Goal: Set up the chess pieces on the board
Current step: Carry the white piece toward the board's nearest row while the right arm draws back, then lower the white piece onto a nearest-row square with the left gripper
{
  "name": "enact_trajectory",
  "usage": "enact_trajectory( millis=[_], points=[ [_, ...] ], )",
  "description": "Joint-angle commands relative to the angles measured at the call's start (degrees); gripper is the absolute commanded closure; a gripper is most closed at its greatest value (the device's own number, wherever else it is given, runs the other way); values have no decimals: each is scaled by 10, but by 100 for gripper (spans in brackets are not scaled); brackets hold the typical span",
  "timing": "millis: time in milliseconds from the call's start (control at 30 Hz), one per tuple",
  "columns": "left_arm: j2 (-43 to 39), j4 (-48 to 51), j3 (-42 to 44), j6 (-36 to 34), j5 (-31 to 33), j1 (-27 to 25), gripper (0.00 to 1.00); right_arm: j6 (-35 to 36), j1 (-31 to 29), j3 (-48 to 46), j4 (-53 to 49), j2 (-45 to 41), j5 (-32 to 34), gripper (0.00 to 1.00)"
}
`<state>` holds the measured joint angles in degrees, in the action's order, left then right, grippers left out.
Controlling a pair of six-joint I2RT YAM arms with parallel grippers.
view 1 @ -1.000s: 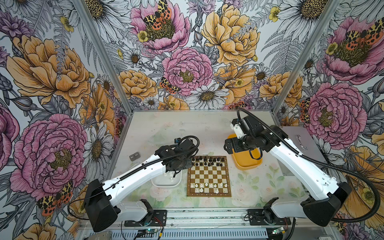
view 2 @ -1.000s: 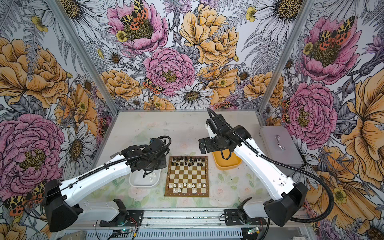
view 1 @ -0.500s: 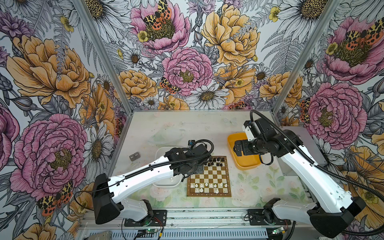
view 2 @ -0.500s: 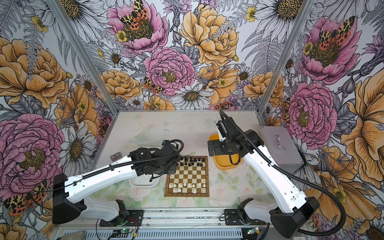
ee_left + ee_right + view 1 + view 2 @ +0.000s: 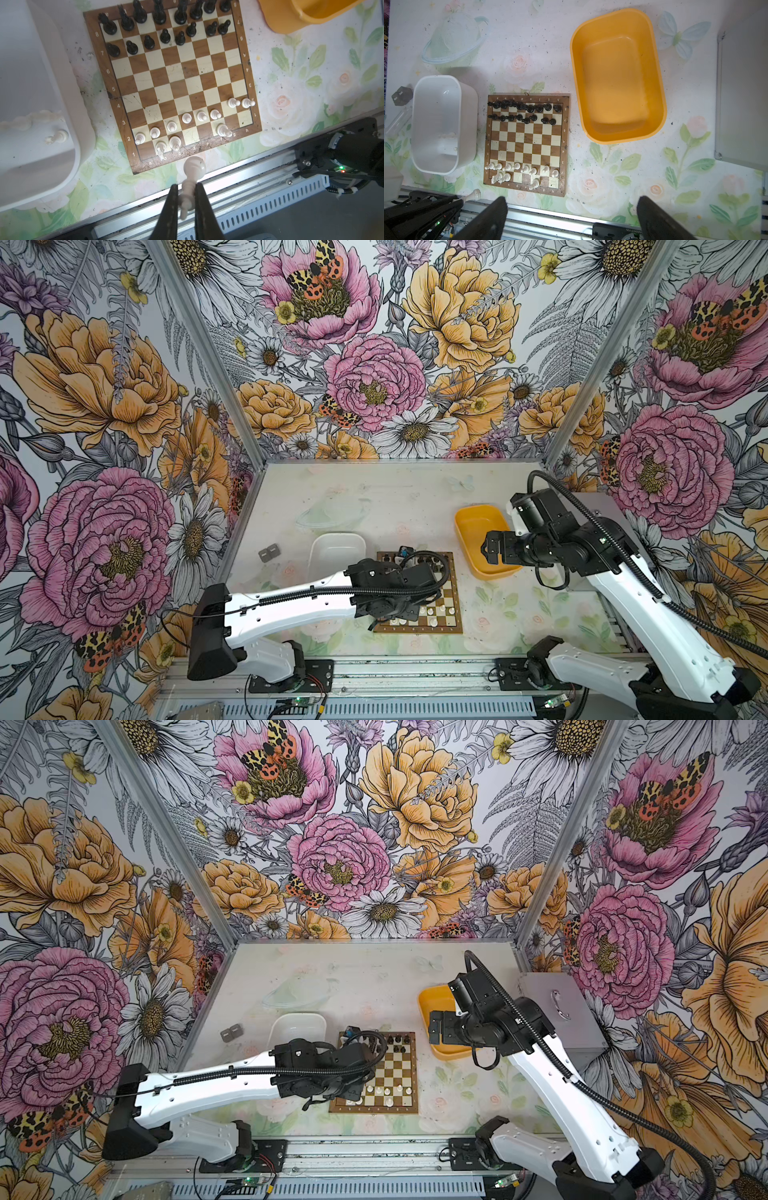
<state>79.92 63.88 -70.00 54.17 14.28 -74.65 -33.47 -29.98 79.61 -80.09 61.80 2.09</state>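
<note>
The white chess piece (image 5: 193, 172) is clamped by its head in the left gripper (image 5: 186, 186) and held nearly upright near the white-side edge of the board (image 5: 182, 68). I would keep it base-down, then lower it straight onto a free back-row square, clear of the pawns (image 5: 187, 118). The right gripper (image 5: 572, 201) is wide apart beside the board, above the yellow tray (image 5: 616, 135).

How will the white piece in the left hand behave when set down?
Probably stiff and light: the white piece juts straight from the left hand, pinched only by its top. Tall over a small round base, so likely tippy on the board.
</note>
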Motion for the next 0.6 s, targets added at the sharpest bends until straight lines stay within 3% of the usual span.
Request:
enact_trajectory(
  millis=[0, 233, 400, 567],
  points=[
    [27, 0, 9, 40, 35, -30, 91, -17, -12, -15, -7, -21, -17, 0],
    [112, -6, -33, 49, 37, -63, 91, -98, -113, -107, 16, -94, -62, 0],
    [129, -38, -31, 62, 38, -73, 92, -119, -119, -134, 7, -160, -58, 0],
    [146, -53, -27, 57, 34, -72, 91, -111, -119, -123, -17, -166, -47, 0]
  ],
)
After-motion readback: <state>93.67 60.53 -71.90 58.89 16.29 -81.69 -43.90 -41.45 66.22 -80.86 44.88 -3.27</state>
